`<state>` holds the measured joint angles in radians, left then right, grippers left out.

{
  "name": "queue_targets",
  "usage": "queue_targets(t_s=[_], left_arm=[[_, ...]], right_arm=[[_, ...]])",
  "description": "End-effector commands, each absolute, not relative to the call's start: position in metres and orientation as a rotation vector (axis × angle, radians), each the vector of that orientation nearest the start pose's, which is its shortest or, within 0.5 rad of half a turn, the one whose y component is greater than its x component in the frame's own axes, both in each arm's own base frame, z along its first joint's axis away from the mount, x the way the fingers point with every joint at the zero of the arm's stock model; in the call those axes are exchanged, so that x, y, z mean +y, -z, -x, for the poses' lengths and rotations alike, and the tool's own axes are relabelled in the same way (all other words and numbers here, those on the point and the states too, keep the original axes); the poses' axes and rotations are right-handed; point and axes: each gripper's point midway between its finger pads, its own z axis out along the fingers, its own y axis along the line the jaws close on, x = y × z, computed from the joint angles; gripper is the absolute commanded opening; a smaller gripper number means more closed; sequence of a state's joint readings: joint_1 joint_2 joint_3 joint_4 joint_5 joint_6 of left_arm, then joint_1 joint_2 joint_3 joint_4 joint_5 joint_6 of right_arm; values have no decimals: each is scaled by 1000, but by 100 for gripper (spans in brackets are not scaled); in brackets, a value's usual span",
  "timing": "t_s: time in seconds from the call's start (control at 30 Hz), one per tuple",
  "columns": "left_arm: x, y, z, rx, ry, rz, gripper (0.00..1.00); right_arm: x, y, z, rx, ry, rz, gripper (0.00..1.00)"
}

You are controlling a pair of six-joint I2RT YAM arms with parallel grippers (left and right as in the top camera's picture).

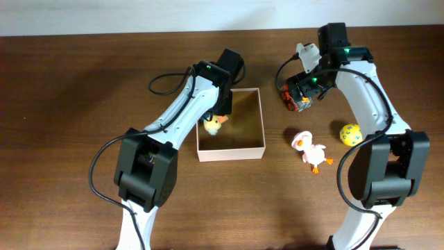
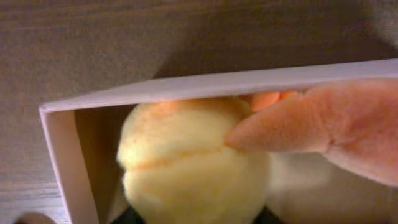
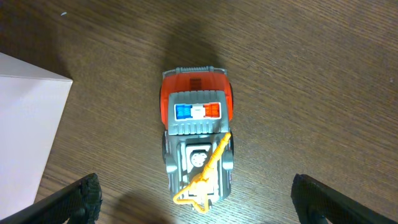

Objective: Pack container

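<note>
Left gripper [image 1: 216, 112] holds a yellow duck [image 2: 186, 162] at the container [image 2: 205, 84]; the right wrist view shows the right gripper [image 3: 199, 200] wide above a truck [image 3: 198, 124].

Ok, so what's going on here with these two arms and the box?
The robot is packing toys into the container. The left gripper holds a yellow plush toy over the container's left edge, not yet let go. The right gripper hangs open above a red and grey toy truck that sits on the table beside the container. A pink and white duck and a yellow spotted egg lie on the table further right.
</note>
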<state>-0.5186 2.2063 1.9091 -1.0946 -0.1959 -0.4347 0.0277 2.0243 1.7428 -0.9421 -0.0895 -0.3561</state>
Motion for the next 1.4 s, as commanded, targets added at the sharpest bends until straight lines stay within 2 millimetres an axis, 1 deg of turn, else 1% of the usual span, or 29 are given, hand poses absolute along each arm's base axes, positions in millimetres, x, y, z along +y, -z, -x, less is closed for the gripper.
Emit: queue_targets(t_s=[0.0, 0.13, 0.2, 0.23, 0.33, 0.6, 0.7, 0.77, 0.87, 0.9, 0.93, 0.97, 1.0, 1.03, 1.07, 1.17, 1.27, 1.37], left_arm=[[-196, -73, -432, 2868, -187, -88, 45], [-196, -73, -431, 2871, -193, -110, 54], [-195, -73, -430, 2875, -196, -111, 68], [-195, -73, -430, 2877, -198, -112, 72], [-193, -72, -427, 2888, -206, -114, 74], [-190, -72, -421, 2910, -226, -120, 73], [-191, -75, -423, 2903, -221, -119, 71], [-193, -82, -426, 2886, -207, -120, 69], [-198, -104, -434, 2843, -174, -138, 65], [-201, -113, -437, 2826, -161, -140, 60], [-203, -121, -439, 2811, -148, -138, 51], [-205, -129, -441, 2798, -135, -137, 27], [-207, -135, -442, 2790, -119, -139, 12], [-210, -139, -442, 2787, -102, -142, 2], [-214, -141, -441, 2790, -78, -148, 2], [-232, -135, -431, 2835, 40, -196, 2], [-245, -126, -425, 2859, 133, -337, 2], [-251, -113, -419, 2871, 172, -447, 2]], right_arm=[[33, -111, -470, 2722, -59, 564, 99], [33, -111, -470, 2722, -59, 564, 99], [33, -111, -470, 2722, -59, 565, 99], [33, -111, -470, 2722, -59, 564, 99], [33, -111, -470, 2722, -59, 564, 99], [33, -111, -470, 2722, -59, 565, 99], [33, -111, -470, 2722, -59, 565, 99], [33, -111, -470, 2722, -59, 565, 99], [33, -111, -470, 2722, -59, 565, 99], [33, -111, -470, 2722, -59, 564, 99], [33, -111, -470, 2722, -59, 564, 99], [33, -111, -470, 2722, -59, 565, 99], [33, -111, -470, 2722, -59, 565, 99], [33, -111, -470, 2722, -59, 565, 99], [33, -111, -470, 2722, -59, 565, 99], [33, -111, -470, 2722, -59, 565, 99], [33, -111, -470, 2722, -60, 565, 99], [33, -111, -470, 2722, -59, 565, 99]])
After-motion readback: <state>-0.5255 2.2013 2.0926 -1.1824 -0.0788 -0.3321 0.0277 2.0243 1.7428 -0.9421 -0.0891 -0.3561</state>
